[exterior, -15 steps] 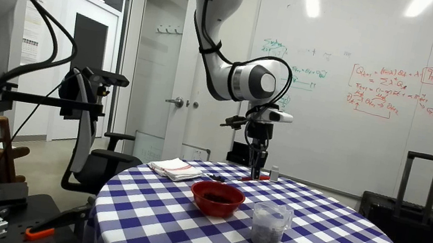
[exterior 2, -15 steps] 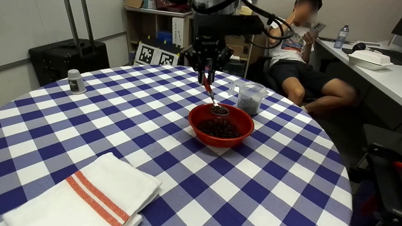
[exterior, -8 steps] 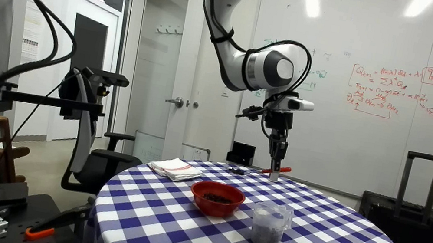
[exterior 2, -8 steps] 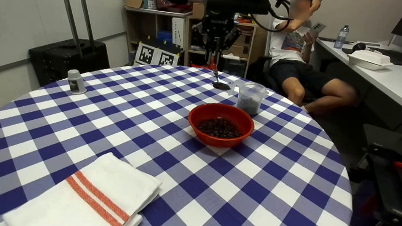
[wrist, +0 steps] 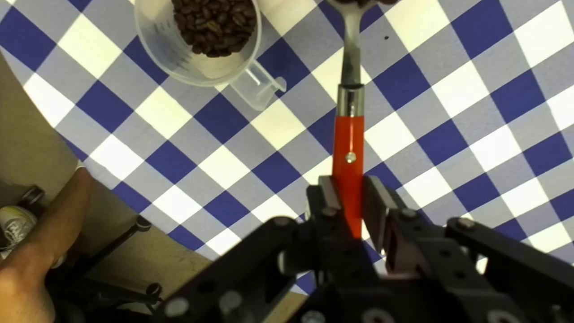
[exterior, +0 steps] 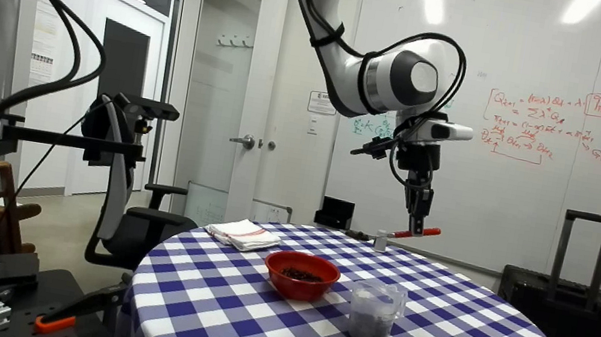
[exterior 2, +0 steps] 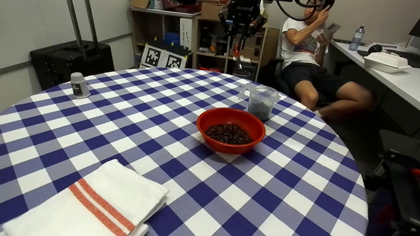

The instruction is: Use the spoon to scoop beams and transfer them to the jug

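My gripper [wrist: 348, 186] is shut on the red handle of the spoon [wrist: 349, 139]. In the wrist view the spoon's metal neck points to the top edge, where dark beans show in its cut-off scoop. In both exterior views the gripper [exterior: 416, 230] [exterior 2: 237, 49] holds the spoon in the air, above table height. The clear jug [exterior: 376, 300] [exterior 2: 263, 96] stands upright with dark content low inside. In the wrist view the jug [wrist: 157, 54] lies left of the spoon, with brown beans [wrist: 215, 27] in it. The red bowl [exterior: 292, 288] [exterior 2: 226, 147] holds dark beans [exterior 2: 230, 133].
A folded white towel [exterior 2: 103, 201] with red stripes lies on the checked tablecloth [exterior 2: 151, 135]. A small grey-white container [exterior 2: 79, 86] stands near the table edge. A person [exterior 2: 303, 45] sits beyond the table. A black suitcase [exterior: 561, 328] stands beside it.
My gripper has risen with the spoon and moved away from the red bowl, where the spoon was one second ago. The jug and bowl have not moved.
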`<move>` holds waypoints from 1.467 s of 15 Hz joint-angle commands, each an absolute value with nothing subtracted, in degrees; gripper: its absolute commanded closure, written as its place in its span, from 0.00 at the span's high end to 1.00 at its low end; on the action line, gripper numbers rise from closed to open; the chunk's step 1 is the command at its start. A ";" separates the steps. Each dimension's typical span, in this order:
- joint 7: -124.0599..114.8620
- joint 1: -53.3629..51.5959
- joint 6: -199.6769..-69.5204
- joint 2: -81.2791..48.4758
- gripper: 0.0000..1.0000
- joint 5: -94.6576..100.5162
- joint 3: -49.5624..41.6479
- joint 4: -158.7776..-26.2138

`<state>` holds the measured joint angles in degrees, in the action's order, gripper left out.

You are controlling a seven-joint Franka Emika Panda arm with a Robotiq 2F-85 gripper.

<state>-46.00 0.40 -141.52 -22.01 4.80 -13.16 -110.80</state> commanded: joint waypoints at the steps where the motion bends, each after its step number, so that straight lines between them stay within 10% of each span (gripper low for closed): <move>1: -46.63 1.47 -140.55 -20.56 0.09 5.44 -14.69 -112.23; 22: -69.21 -3.17 -144.23 -21.68 0.09 27.87 -22.28 -117.41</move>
<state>-63.82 -0.75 -142.89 -22.63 22.84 -20.76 -115.81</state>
